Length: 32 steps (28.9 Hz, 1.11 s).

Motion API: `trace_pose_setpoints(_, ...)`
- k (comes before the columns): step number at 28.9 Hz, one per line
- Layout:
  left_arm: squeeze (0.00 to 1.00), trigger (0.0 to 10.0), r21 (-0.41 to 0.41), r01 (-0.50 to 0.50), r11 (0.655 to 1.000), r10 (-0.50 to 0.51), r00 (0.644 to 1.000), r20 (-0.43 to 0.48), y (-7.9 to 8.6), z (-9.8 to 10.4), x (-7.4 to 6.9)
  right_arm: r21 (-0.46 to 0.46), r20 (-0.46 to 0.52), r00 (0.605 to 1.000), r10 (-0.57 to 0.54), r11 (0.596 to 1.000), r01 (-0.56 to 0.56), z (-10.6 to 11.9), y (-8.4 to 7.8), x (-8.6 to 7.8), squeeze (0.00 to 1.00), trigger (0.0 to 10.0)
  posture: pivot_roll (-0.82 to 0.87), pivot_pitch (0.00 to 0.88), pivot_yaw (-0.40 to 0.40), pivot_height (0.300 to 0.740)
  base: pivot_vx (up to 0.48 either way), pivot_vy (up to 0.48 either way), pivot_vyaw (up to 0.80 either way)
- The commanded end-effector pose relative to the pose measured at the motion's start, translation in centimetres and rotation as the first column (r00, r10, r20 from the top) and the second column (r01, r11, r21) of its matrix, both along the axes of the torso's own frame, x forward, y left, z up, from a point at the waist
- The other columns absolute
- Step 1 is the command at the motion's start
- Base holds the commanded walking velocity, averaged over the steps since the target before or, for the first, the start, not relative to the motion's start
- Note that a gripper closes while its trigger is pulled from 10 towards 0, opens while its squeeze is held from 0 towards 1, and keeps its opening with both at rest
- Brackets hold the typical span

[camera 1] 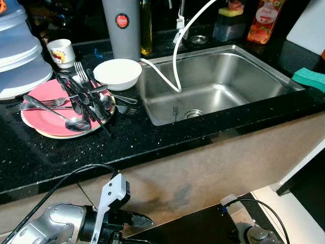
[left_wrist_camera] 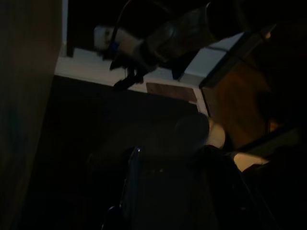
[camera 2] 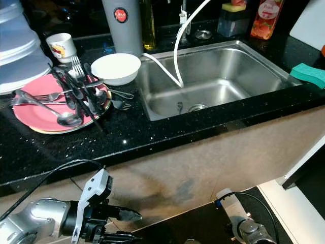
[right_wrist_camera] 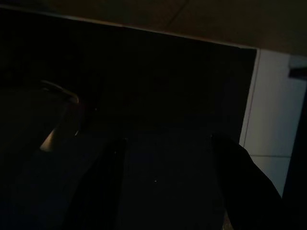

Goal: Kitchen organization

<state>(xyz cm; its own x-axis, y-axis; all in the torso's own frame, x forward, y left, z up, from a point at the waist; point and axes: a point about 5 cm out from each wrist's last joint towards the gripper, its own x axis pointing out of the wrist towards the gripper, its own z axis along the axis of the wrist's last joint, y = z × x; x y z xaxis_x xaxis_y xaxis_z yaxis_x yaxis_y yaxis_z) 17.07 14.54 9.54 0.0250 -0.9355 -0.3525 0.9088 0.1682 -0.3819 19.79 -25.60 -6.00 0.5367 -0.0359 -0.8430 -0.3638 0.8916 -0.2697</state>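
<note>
A pink plate [camera 1: 43, 122] on the black counter [camera 1: 152, 137] carries piled cutlery [camera 1: 81, 99]; a white bowl [camera 1: 118, 73] sits beside it. One fork [camera 1: 175, 111] lies in the sink [camera 1: 218, 81]. Both grippers hang low: left gripper [camera 1: 133, 223] unclear in the dark, right gripper [right_wrist_camera: 168, 182] spread, empty.

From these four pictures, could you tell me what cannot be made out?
- Stacked white containers: cut off by the left edge, eye views.
- Red bottle: top cut off; label too small to read.
- Left gripper: low below the counter, partly cut by the bottom edge.
- Right gripper: wrist view too dark to name what lies beyond its spread fingers.
</note>
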Motion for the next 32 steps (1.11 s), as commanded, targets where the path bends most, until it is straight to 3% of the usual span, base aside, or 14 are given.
trace_pose_setpoints(1,0.0,10.0,0.099,-0.049,0.994,0.052,0.998,-0.03,1.8,-1.7,0.4,0.01,-0.009,1.0,-0.006,1.0,0.006,-0.3,0.4,-0.2,0.0,10.0,0.05,0.0,0.036,0.74,-0.349,0.0,0.0)
trace_pose_setpoints(8,0.0,10.0,0.205,-0.171,0.964,0.184,0.982,-0.045,3.6,-4.6,1.6,0.011,-0.007,1.0,-0.007,1.0,0.007,-0.2,0.4,-0.2,0.0,10.0,0.04,0.0,0.037,0.74,-0.24,0.0,0.0)
trace_pose_setpoints(9,0.0,10.0,0.316,-0.317,0.894,0.337,0.942,-0.009,4.9,-6.8,3.2,0.008,-0.008,1.0,-0.004,1.0,0.004,-0.2,0.4,-0.2,0.0,10.0,0.04,0.0,0.036,0.74,0.0,0.0,0.0)
trace_pose_setpoints(10,0.0,10.0,0.372,-0.372,0.851,0.4,0.916,0.002,5.4,-7.7,3.7,0.007,-0.009,1.0,-0.001,1.0,0.002,-0.3,0.3,-0.2,0.0,10.0,0.04,0.0,0.036,0.74,0.0,0.0,0.0)
trace_pose_setpoints(11,0.0,10.0,0.372,-0.372,0.851,0.4,0.916,0.002,5.4,-7.7,3.7,0.007,-0.009,1.0,-0.001,1.0,0.002,-0.3,0.3,-0.2,0.0,10.0,0.04,0.0,0.036,0.74,0.0,0.0,0.0)
trace_pose_setpoints(13,0.0,10.0,0.474,-0.483,0.736,0.525,0.85,0.05,6.6,-9.7,4.6,0.027,-0.002,1.0,-0.013,1.0,0.013,-0.3,0.3,-0.3,0.0,10.0,0.04,0.0,0.035,0.74,0.0,0.0,0.0)
trace_pose_setpoints(14,0.0,10.0,0.496,-0.515,0.699,0.567,0.822,0.053,6.9,-10.3,4.8,0.038,-0.003,1.0,-0.008,0.999,0.008,-0.3,0.4,-0.4,0.0,10.0,0.04,0.0,0.035,0.74,0.0,0.0,0.0)
trace_pose_setpoints(18,0.0,10.0,0.55,-0.594,0.587,0.69,0.722,0.042,7.7,-12.3,4.7,0.062,-0.004,1.0,-0.011,0.998,0.011,-0.4,0.4,-0.6,0.0,10.0,0.03,0.0,0.035,0.74,0.0,0.0,0.58)
trace_pose_setpoints(21,0.0,10.0,0.618,-0.632,0.468,0.77,0.635,0.066,8.4,-14.0,3.9,0.061,-0.006,1.0,-0.017,0.998,0.017,-0.4,0.4,-0.7,0.0,10.0,0.03,0.0,0.034,0.74,0.0,0.0,0.77)
trace_pose_setpoints(26,0.0,10.0,0.659,-0.659,0.363,0.834,0.546,0.086,8.6,-15.4,3.0,0.058,-0.008,1.0,-0.017,0.998,0.018,-0.4,0.3,-0.8,0.0,10.0,0.03,0.0,0.03,0.74,0.0,0.0,0.77)
trace_pose_setpoints(27,0.0,10.0,0.659,-0.659,0.363,0.834,0.546,0.086,8.6,-15.4,3.0,0.058,-0.008,1.0,-0.017,0.998,0.018,-0.4,0.3,-0.8,0.0,10.0,0.03,0.0,0.03,0.74,0.0,0.0,0.77)
trace_pose_setpoints(29,0.0,10.0,0.682,-0.66,0.317,0.853,0.512,0.099,8.4,-16.1,2.4,0.057,-0.009,1.0,-0.017,0.998,0.018,-0.4,0.3,-0.7,0.0,10.0,0.02,0.0,0.03,0.74,0.0,0.0,0.77)
trace_pose_setpoints(32,0.0,10.0,0.692,-0.66,0.293,0.874,0.478,0.085,7.8,-16.7,1.9,0.052,-0.006,1.0,-0.018,0.998,0.018,-0.4,0.3,-0.7,0.0,10.0,0.02,0.0,0.03,0.74,0.0,0.0,0.77)
